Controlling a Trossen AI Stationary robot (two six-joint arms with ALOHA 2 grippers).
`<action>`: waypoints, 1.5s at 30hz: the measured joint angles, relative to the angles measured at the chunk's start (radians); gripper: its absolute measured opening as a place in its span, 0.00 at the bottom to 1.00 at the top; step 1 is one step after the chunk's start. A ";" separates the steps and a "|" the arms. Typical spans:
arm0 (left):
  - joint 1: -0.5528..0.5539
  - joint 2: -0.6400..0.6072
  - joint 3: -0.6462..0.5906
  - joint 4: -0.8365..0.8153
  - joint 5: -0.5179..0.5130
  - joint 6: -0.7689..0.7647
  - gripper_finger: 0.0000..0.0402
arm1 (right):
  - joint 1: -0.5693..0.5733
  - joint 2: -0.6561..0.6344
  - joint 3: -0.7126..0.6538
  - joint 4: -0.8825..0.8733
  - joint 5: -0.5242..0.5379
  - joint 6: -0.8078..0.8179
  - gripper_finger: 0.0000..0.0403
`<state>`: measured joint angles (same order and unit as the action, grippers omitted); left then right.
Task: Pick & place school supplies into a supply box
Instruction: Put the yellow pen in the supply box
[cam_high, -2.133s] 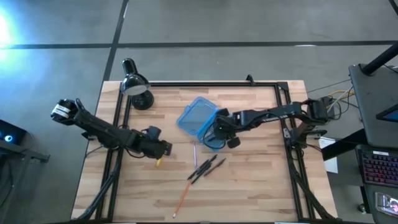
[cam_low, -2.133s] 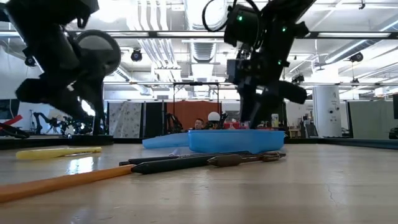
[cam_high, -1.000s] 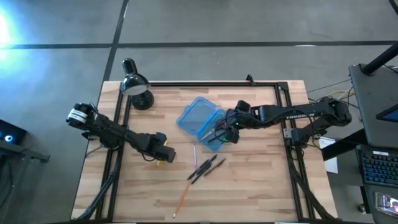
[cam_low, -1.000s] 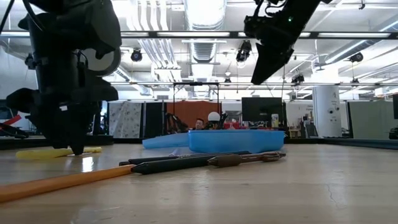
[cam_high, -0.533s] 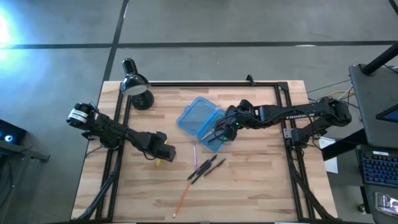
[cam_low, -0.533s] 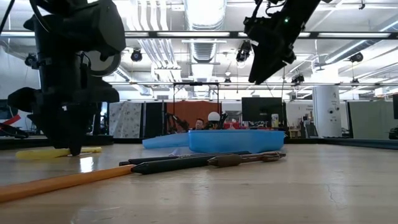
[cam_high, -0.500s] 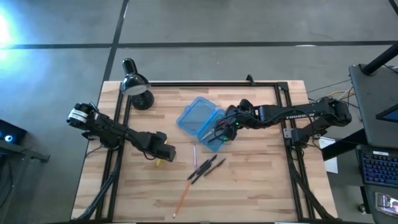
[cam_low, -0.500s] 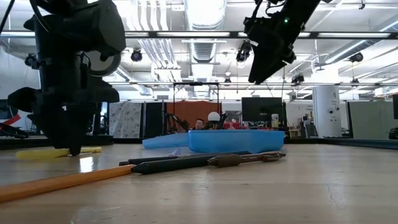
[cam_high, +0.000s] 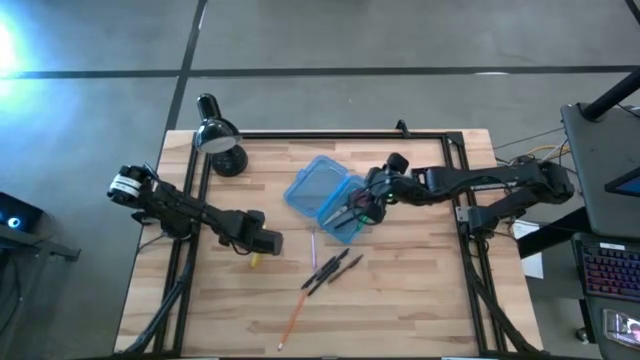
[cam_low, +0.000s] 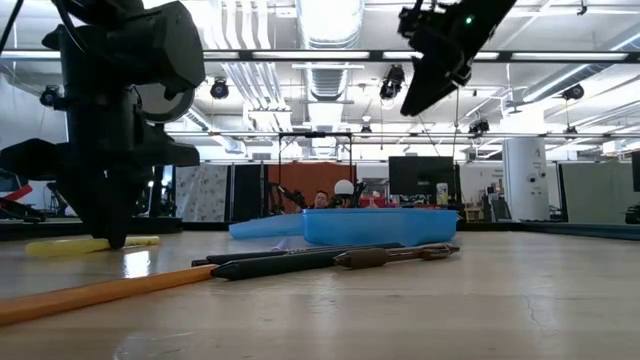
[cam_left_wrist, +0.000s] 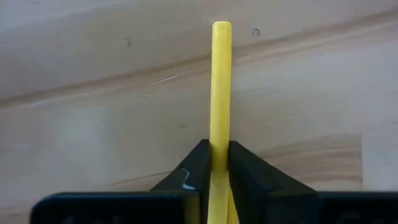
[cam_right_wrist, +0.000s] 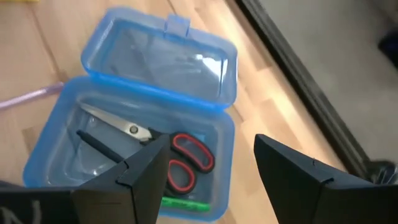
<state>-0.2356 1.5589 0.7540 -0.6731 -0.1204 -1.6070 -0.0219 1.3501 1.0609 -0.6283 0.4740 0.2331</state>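
scissors (cam_right_wrist: 186, 160) and green pen (cam_right_wrist: 185, 202) sit boxed below your half-open right gripper (cam_right_wrist: 211, 165); left gripper (cam_left_wrist: 212, 157) pinches the yellow pen (cam_left_wrist: 220, 81); 4 remain loose.

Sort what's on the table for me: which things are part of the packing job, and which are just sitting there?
Part of the job:
- supply box, open, with red-handled scissors and a green pen inside
- yellow pen, clamped in the left tool
- pale purple pen
- black pens
- orange pencil

Just sitting there:
- black desk lamp, at the far left corner
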 joint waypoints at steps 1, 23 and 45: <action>0.000 0.000 0.001 0.001 0.000 -0.013 0.04 | 0.000 -0.018 -0.010 0.011 0.000 -0.010 0.56; 0.009 0.004 0.216 0.009 -0.171 -0.043 0.03 | -0.003 -0.330 -0.289 0.086 -0.003 -0.001 0.56; 0.313 0.435 0.921 0.005 -0.019 0.705 0.02 | 0.005 -0.670 -0.495 0.085 -0.003 0.160 0.56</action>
<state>0.0775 1.9937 1.6749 -0.6683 -0.1398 -0.9019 -0.0174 0.6805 0.5655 -0.5434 0.4706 0.3928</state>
